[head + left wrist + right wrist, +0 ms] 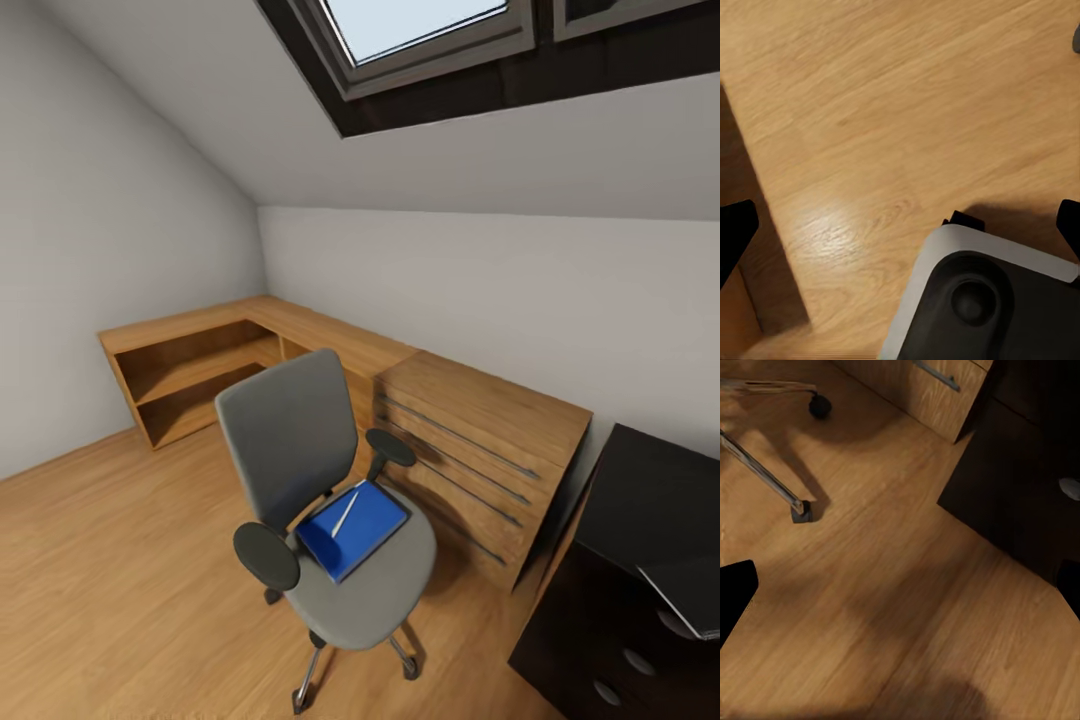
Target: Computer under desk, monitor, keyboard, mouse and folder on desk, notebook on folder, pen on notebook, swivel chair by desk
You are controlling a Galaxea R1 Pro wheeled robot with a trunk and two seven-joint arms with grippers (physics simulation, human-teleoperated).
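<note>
The swivel chair (300, 450) stands in the middle of the wood floor, its grey back turned toward the wooden shelving. On its seat lies the blue folder (365, 530) with the thin pen (345, 513) across it. I cannot make out the notebook. The black desk (650, 490) and its drawer unit (580, 640) sit at the right edge. Computer, monitor, keyboard and mouse are out of view. My left gripper (902, 229) hangs open over bare floor. My right gripper (902, 589) is open above the floor between a chrome chair leg (761, 472) and the drawer unit (1020, 487).
Low wooden shelving (200, 365) runs along the far corner, joined to a wooden chest with drawers (480, 440) beside the desk. A flat dark thing with a silver edge (685, 600) lies on the desk at the frame's edge. My own base (982, 292) shows under the left gripper.
</note>
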